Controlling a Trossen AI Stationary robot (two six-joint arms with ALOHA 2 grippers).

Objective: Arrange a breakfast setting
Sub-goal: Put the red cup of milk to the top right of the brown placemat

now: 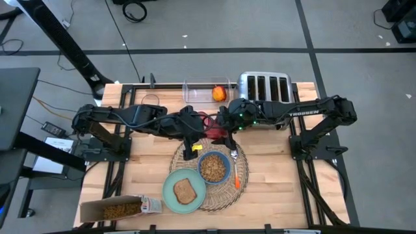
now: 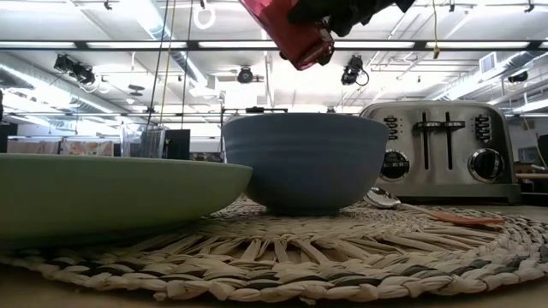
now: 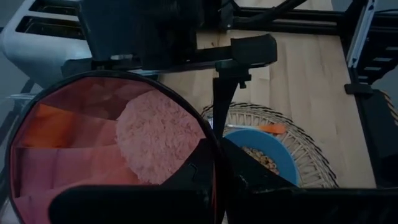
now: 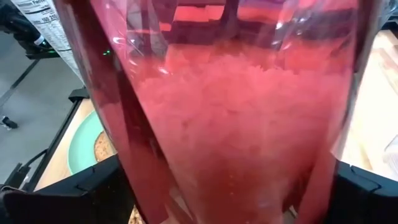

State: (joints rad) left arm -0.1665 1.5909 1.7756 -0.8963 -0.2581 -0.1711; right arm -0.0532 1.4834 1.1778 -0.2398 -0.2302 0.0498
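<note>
Nearest the front edge of the tabletop (image 1: 273, 195) there's the cereal box (image 1: 120, 209) lying on its side. Right behind it, the pale green plate (image 1: 174, 186) already has a slice of toast (image 1: 185, 191) on it and overlaps the wicker placemat (image 1: 218, 195). On the mat sits the blue bowl (image 1: 213, 167), already filled with cereal, and the orange-handled spoon (image 1: 236, 171) lies just beside it. So most of the setting looks done.

What's left is the dark red cup (image 1: 212, 128). It's up in the air above the back edge of the mat, tilted, with both arms meeting at it. The right gripper (image 1: 224, 125) has its fingers spread wide around the cup's body. The left gripper (image 1: 193, 128) has its fingers pinched nearly together, apparently on the cup's rim, though the arms crowd that spot so I wouldn't swear to it.

Further back, the orange-red fruit (image 1: 219, 93) sits in a clear container (image 1: 207, 92) next to the toaster (image 1: 264, 88); I'd guess it needs moving over too.
</note>
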